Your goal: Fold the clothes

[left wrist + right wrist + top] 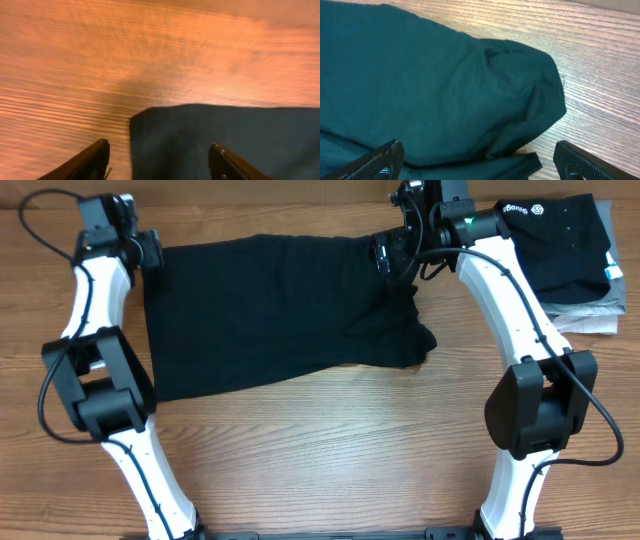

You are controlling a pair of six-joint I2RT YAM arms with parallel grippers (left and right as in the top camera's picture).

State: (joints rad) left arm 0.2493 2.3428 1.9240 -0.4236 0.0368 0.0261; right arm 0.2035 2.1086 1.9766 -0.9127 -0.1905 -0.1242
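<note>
Across the far half of the worktop (330, 450) lies the black T-shirt (260, 310), rumpled at its right end. The left hand (159, 162) stands open over its far left corner; the right hand (480, 162) gapes wide above the bunched fabric.

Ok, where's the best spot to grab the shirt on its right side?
Probably the bunched sleeve of the shirt, approached from the right over the bare table. It juts past the body with a free edge and raised folds, so fingers can pinch it without catching other layers.
</note>
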